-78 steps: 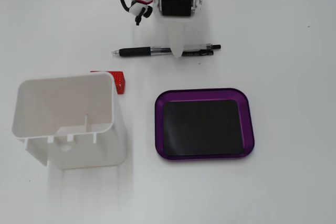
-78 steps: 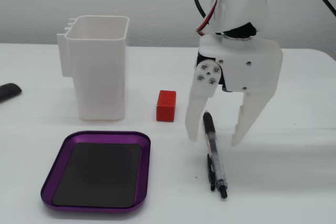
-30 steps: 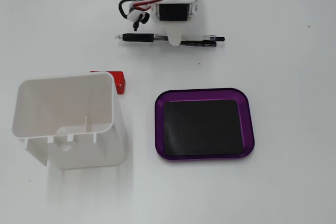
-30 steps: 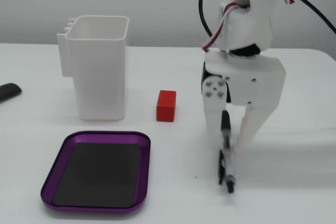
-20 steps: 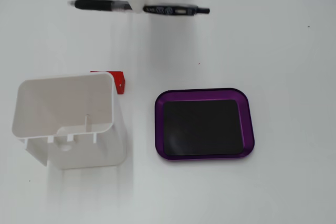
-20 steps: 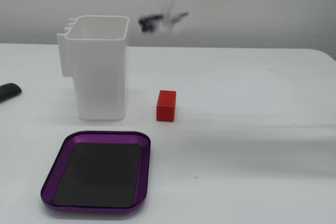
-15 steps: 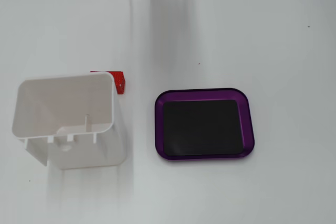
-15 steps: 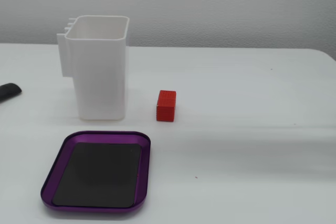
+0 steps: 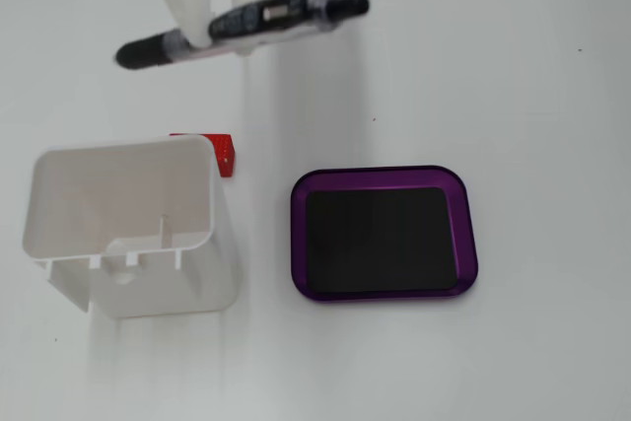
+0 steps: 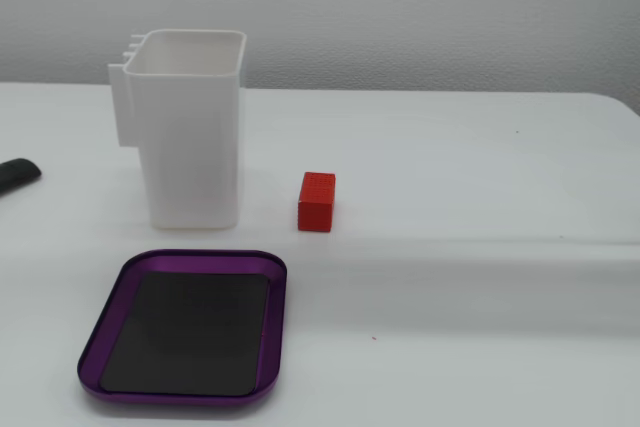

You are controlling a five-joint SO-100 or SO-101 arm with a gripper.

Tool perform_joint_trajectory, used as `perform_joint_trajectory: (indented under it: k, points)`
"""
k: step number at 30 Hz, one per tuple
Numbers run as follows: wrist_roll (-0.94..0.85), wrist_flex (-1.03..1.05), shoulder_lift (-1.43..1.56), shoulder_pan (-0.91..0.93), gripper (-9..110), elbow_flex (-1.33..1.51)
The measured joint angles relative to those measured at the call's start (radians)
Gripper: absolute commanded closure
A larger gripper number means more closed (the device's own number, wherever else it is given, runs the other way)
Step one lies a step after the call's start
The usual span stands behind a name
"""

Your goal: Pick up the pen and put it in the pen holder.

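Above the table, near the top-down fixed view's upper edge, my gripper [image 9: 202,27] pinches the pen [image 9: 242,27] around its middle. Its long axis runs nearly level, tip lower left, push button upper right; its barrel print is too blurred to read. Below stand the pen holder [image 9: 69,184], then the purple tray [image 9: 385,176].

pen holder [image 9: 118,234] mouth open; red block [image 9: 225,153] just beside.
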Motion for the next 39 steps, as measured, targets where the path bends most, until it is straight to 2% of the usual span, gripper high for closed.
perform_joint_trajectory:
  k: [9,23,29,36,39]
  points:
    - [0.152,0.000,-0.210,0.101,102,-0.124]
    - [0.155,0.000,-0.353,0.127,101,-0.126]
    - [0.155,0.008,-0.368,0.124,95,-0.127]
    - [0.155,0.037,-0.367,0.124,94,-0.133]
    - [0.155,0.097,-0.367,0.126,89,-0.158]
